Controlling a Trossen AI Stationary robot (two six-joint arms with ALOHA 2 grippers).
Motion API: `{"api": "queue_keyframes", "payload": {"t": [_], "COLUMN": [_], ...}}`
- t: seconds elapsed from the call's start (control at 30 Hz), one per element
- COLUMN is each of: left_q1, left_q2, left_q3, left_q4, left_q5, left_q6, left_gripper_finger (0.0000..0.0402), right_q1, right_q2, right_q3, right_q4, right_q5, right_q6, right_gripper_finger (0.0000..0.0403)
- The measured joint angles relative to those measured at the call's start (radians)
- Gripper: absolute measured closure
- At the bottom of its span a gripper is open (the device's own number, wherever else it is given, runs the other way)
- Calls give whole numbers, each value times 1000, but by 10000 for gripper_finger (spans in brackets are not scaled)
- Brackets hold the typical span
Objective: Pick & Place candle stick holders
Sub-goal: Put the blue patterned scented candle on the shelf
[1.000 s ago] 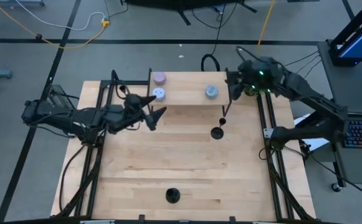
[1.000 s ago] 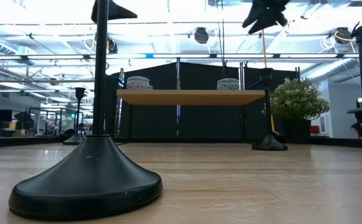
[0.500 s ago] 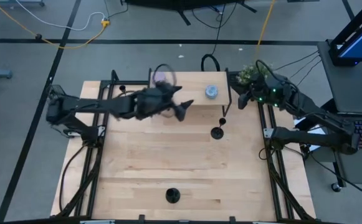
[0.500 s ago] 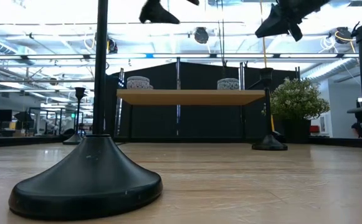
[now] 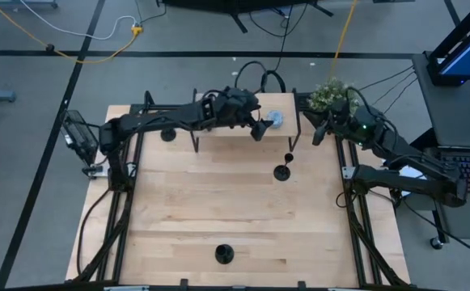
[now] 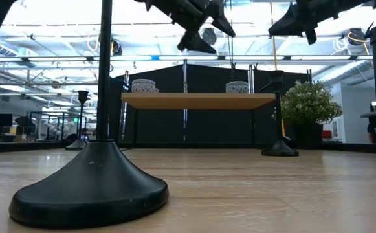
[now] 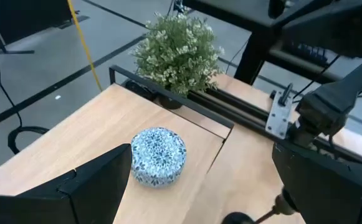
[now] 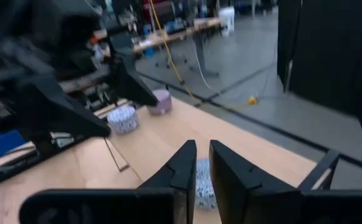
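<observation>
My left tool (image 5: 260, 129) hangs over the raised pale wood shelf (image 5: 235, 121) at the far edge, fingers wide apart, holding nothing; the blue patterned round candle tin (image 7: 158, 155) lies just ahead of it. My right tool (image 5: 322, 133) waits by the far right corner beside the small green potted plant (image 5: 328, 94), fingers nearly together, empty.

Nearest target, in my judgement: the black metal candle stick holder with round base, thin stem and small cup (image 5: 283, 170), standing upright just in front of the shelf. To take it well I should clear the tin, drop past the shelf edge, straddle the stem low and close squarely so it does not tip.

A second black holder (image 5: 224, 255) stands near the front edge, a third (image 5: 167, 134) at the far left by the frame.

Light wood plank surface (image 5: 218, 210), black rail frame (image 5: 353, 210). Beyond: grey floor, yellow cable (image 5: 73, 40), open workshop hall
</observation>
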State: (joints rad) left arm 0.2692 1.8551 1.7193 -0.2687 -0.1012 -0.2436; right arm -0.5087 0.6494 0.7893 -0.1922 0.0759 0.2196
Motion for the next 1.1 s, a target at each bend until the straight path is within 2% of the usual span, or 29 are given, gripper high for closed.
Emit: {"api": "queue_keyframes", "payload": {"t": [0.33, 0.67, 0.9, 1.1], "left_q1": [13, 11, 22, 32], "left_q2": [54, 93, 136, 136], "left_q3": [30, 30, 30, 30], "left_q4": [6, 82, 121, 118], "left_q5": [6, 33, 104, 114], "left_q6": [13, 42, 24, 18], "left_gripper_finger": [7, 7, 7, 7], "right_q1": [0, 0, 0, 0], "right_q2": [-158, -331, -369, -370], "right_q3": [-135, -307, -326, -326], "right_q4": [42, 53, 53, 53], "right_q5": [1, 1, 1, 1], "right_q6": [-40, 55, 76, 76], "right_gripper_finger": [379, 385, 385, 385]}}
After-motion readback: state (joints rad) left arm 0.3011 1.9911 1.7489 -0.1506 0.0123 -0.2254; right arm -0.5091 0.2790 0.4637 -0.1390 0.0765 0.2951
